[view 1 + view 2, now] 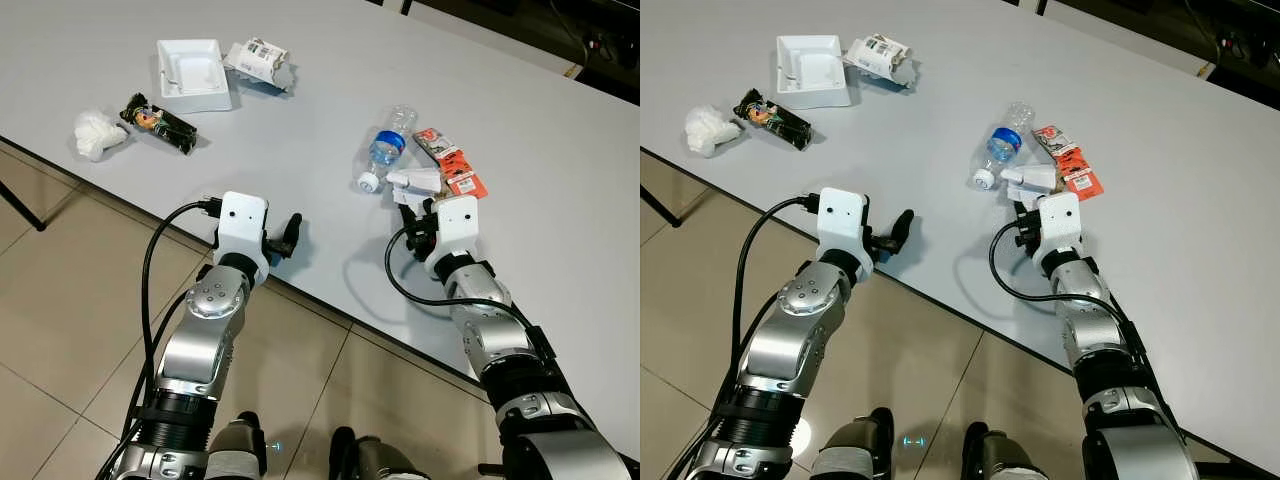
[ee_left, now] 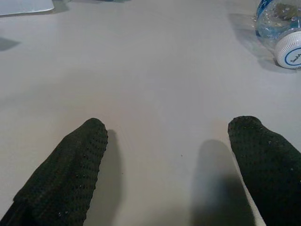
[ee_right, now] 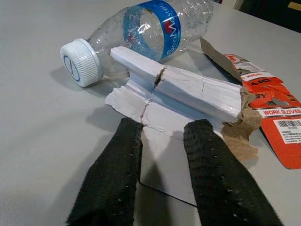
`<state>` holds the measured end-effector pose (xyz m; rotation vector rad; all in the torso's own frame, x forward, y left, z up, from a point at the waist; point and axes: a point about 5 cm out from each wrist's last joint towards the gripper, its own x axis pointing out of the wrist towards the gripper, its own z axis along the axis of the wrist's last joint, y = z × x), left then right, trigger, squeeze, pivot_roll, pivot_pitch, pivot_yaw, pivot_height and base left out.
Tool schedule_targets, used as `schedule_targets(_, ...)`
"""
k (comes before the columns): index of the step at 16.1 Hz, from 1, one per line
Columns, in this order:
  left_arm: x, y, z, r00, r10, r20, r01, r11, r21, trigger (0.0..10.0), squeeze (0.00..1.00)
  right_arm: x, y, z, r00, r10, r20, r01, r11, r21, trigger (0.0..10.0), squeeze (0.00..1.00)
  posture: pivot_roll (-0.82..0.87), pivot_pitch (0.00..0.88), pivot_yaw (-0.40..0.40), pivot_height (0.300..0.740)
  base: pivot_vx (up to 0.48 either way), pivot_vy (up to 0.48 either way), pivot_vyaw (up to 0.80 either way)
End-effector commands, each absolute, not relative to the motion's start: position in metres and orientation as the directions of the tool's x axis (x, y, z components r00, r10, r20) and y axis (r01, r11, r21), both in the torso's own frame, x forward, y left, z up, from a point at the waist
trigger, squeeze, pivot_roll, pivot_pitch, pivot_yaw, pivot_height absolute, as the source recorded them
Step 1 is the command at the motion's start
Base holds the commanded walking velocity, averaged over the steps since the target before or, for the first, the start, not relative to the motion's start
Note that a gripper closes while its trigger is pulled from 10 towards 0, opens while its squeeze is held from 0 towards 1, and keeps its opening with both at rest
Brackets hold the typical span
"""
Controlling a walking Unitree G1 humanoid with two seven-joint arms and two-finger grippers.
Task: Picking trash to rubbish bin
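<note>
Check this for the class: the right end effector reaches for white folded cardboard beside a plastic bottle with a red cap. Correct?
Not quite. The plastic bottle has a white cap, not red, as the right wrist view shows. The rest holds: the right end effector reaches for the white folded cardboard beside that bottle.

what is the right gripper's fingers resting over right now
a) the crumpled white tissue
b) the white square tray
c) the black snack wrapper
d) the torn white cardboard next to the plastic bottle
d: the right gripper has its fingers over the torn white cardboard, which lies against the plastic bottle.
</note>
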<state>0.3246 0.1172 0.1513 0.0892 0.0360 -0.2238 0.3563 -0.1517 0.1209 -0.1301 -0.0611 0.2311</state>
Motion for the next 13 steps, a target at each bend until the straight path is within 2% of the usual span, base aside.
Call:
schedule_targets(1, 0.321, 0.115, 0.139, 0.971, -0.218, -0.101, 0.226, 0.971, 0.076, 10.0, 0.00, 0.348, -0.162, 0.096, 0.977, 0.205, -0.061, -0.212, 0.970, -0.122, 0.0, 0.00, 0.32, 0.248, -0.135, 0.740, 0.000, 0.000, 0.00)
schedule_targets(4, 0.321, 0.114, 0.139, 0.970, -0.223, -0.101, 0.230, 0.970, 0.073, 10.0, 0.00, 0.347, -0.163, 0.096, 0.979, 0.198, -0.055, -0.204, 0.971, -0.123, 0.0, 0.00, 0.32, 0.248, -0.135, 0.740, 0.000, 0.000, 0.00)
schedule_targets(8, 0.315, 0.099, 0.136, 0.919, -0.371, -0.135, 0.374, 0.927, -0.004, 10.0, 0.00, 0.346, -0.166, 0.095, 0.981, 0.189, -0.052, -0.194, 0.973, -0.125, 0.0, 0.00, 0.31, 0.247, -0.132, 0.740, 0.000, 0.000, 0.00)
schedule_targets(13, 0.311, 0.099, 0.132, 0.898, -0.410, -0.161, 0.415, 0.910, -0.004, 10.0, 0.00, 0.345, -0.165, 0.095, 0.982, 0.186, -0.045, -0.190, 0.974, -0.126, 0.0, 0.00, 0.31, 0.247, -0.132, 0.740, 0.000, 0.000, 0.00)
